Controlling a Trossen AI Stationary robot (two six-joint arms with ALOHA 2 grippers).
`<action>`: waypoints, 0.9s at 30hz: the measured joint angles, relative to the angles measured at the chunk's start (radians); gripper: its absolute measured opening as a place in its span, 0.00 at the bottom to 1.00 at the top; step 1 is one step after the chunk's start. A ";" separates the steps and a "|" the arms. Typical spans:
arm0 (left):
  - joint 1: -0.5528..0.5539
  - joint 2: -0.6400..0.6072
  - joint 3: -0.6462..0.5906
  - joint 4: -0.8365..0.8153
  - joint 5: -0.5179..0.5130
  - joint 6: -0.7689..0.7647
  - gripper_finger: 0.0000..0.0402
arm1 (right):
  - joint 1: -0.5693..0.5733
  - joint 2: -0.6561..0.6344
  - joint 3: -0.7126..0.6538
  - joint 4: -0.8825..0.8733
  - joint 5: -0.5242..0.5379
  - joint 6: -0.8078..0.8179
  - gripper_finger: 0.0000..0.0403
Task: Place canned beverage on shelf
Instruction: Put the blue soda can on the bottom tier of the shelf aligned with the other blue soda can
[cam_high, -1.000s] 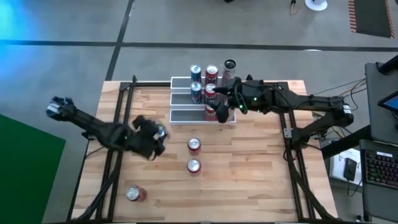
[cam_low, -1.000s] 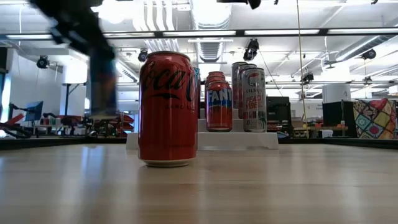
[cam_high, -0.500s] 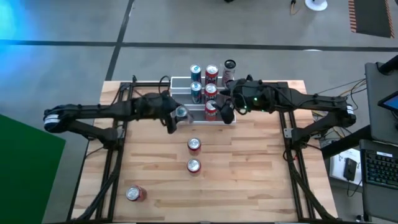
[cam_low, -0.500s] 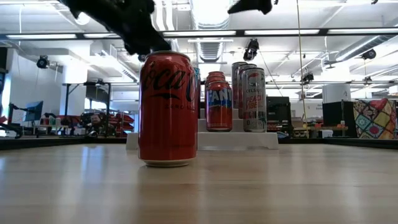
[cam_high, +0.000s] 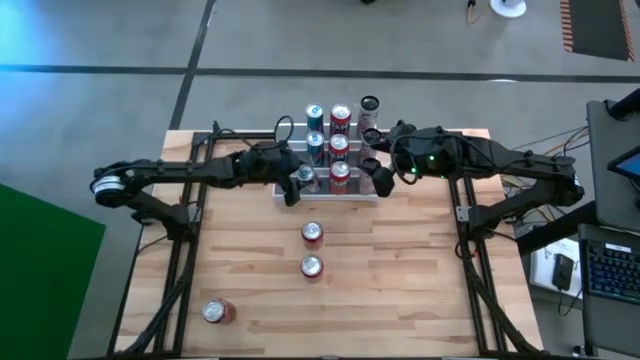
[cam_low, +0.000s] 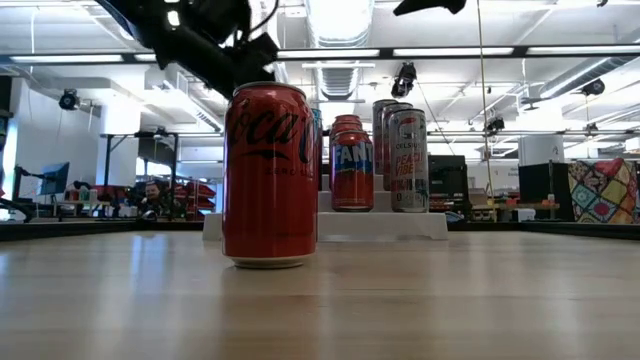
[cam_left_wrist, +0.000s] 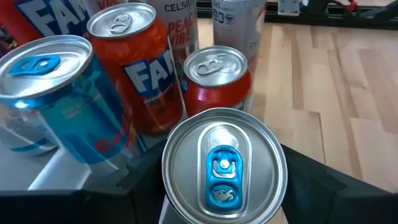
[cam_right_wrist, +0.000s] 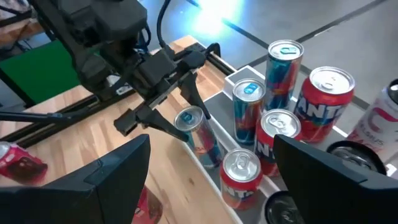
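Red Fanta cans (cam_left_wrist: 134, 68) and a silver Celsius can (cam_low: 407, 160) reading "PEACH" stand on the white tiered shelf (cam_high: 287, 188) at the bench's (cam_high: 400, 290) far edge. The left tool (cam_high: 297, 182) is clenched on a blue-tabbed can (cam_left_wrist: 224, 165) at the shelf's lowest step, beside a red Fanta can (cam_left_wrist: 217, 78). The right tool (cam_high: 380, 178) hangs released, grasping nothing, near the shelf's right end. A Coca-Cola can (cam_low: 268, 175) stands on the bench

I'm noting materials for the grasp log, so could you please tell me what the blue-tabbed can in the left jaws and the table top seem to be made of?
Blue-tabbed can: looks like aluminium, with a bare silvery, faintly brushed lid that catches the light and a blue-coated pull tab.
Table top: apparently wood, with pale planks, visible grain and seams, and a light sheen.
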 joint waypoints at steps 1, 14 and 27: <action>0.001 0.014 0.010 -0.001 0.002 0.003 0.58 | 0.000 0.000 0.000 -0.004 0.005 0.000 0.81; 0.015 0.185 0.222 -0.213 0.035 0.033 0.58 | 0.000 -0.004 -0.001 -0.074 0.011 0.000 0.81; 0.044 0.192 0.228 -0.236 0.025 -0.043 0.66 | 0.000 -0.007 -0.001 -0.096 0.012 -0.017 0.81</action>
